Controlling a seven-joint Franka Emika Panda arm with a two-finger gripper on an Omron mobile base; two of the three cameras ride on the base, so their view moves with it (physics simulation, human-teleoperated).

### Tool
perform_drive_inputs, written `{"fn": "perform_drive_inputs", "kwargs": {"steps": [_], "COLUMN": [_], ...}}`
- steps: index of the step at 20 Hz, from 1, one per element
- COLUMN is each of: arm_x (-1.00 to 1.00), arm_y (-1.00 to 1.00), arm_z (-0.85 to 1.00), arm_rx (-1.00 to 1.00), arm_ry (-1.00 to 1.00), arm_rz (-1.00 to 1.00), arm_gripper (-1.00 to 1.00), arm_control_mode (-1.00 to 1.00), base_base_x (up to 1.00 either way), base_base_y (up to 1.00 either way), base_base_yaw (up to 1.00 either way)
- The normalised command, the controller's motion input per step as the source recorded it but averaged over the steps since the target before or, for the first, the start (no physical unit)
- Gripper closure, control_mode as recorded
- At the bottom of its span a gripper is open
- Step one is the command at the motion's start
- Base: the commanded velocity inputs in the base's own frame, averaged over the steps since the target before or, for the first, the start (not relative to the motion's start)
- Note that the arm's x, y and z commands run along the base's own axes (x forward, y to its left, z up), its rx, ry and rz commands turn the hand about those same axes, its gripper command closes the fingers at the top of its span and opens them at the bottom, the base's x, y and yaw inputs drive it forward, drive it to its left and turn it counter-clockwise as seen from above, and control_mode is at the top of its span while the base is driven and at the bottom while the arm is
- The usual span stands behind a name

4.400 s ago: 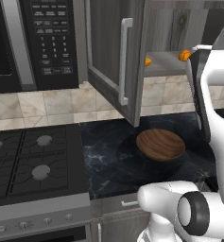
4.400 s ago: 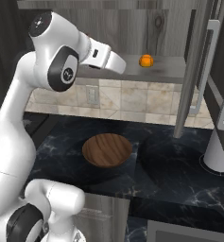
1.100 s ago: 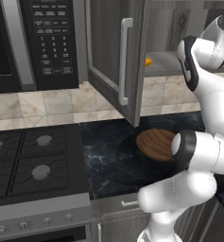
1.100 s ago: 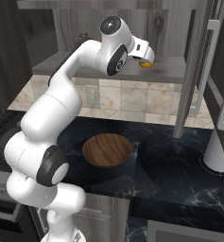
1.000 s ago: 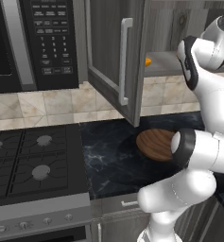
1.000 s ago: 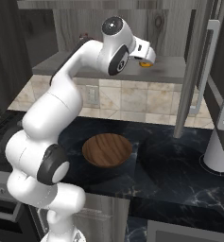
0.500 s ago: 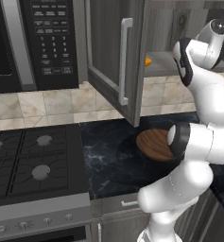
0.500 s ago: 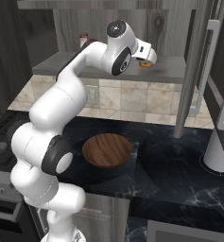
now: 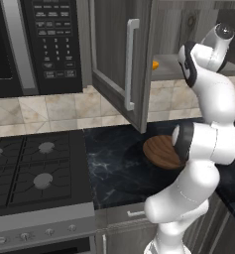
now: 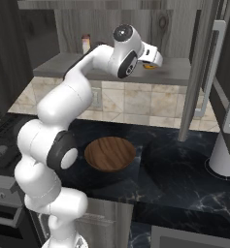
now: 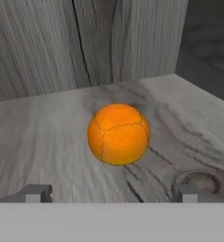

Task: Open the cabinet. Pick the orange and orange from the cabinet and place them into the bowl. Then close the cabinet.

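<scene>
Pincer (image 11: 111,193) tips sit spread wide at 6 o'clock in the hand view, with nothing between them, and one orange (image 11: 118,134) rests on the grey shelf just ahead of them at 12 o'clock. From the left base view, the cabinet (image 9: 120,59) door hangs open, a bit of orange (image 9: 155,64) peeks out at its 3 o'clock, and the bowl (image 9: 160,150) waits on the counter at 6 o'clock of that. From the right base view, the arm's hand reaches onto the shelf by an orange (image 10: 148,66), with the bowl (image 10: 110,153) low at 7 o'clock, so I think the picking step is on: next, slide forward until the fruit is between the tips, then squeeze.
</scene>
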Motion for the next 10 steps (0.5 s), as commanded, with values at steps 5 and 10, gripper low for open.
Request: {"fn": "perform_drive_inputs", "kwargs": {"steps": [5, 10], "arm_x": [0.26, 0.37], "arm_y": [-0.13, -0.04], "arm_z": [-0.09, -0.12], "arm_rx": [0.0, 0.0], "arm_ry": [0.0, 0.0], "arm_rz": [0.0, 0.0], "arm_gripper": [-1.0, -1.0], "arm_control_mode": [-1.0, -1.0], "base_base_x": [0.0, 0.0], "base_base_y": [0.0, 0.0], "base_base_yaw": [0.0, 0.0]}}
